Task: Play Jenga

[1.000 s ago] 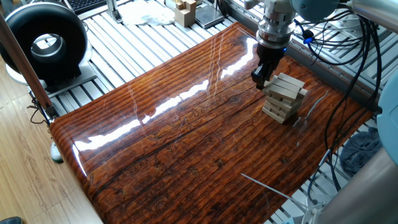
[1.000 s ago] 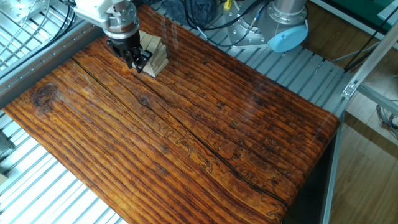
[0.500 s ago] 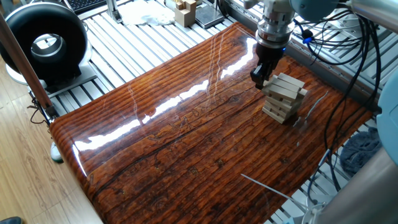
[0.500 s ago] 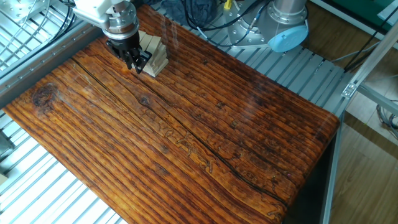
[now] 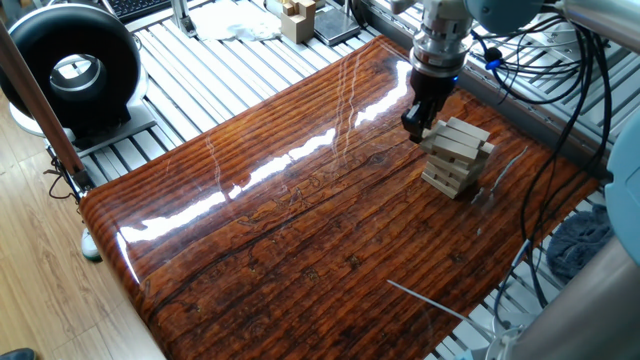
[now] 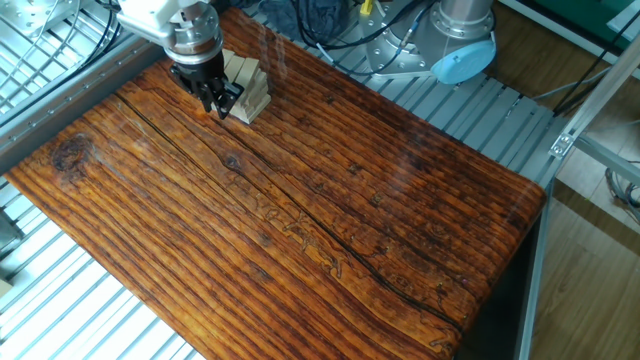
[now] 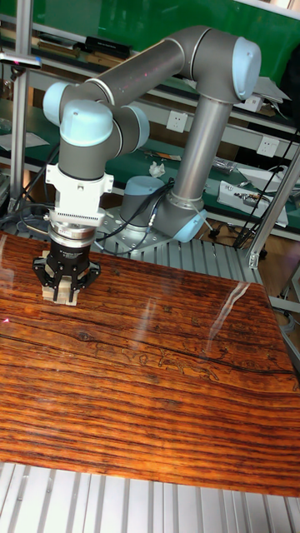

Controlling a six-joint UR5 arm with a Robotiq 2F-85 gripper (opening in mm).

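Observation:
The Jenga tower (image 5: 458, 158) is a short stack of pale wooden bars laid crosswise, standing near the table's far right edge. It also shows as the tower (image 6: 250, 88) at the top left of the other fixed view. My gripper (image 5: 415, 126) points down right against the tower's upper left side, level with the top layers. From the other side, the gripper (image 6: 216, 101) covers the tower's near corner. In the tall view the gripper (image 7: 66, 289) stands in front of the tower (image 7: 42, 293) and hides most of it. Whether the black fingers clasp a bar is not visible.
The glossy dark wooden tabletop (image 5: 300, 230) lies on a slatted metal frame. A black round device (image 5: 75, 70) sits off the table's left. Tan wooden boxes (image 5: 297, 18) stand beyond the far edge. Cables (image 5: 540, 60) hang behind the tower, and a thin rod (image 5: 430, 300) lies near the front right.
The gripper has stayed still at the tower's side. The tower itself looks unmoved.

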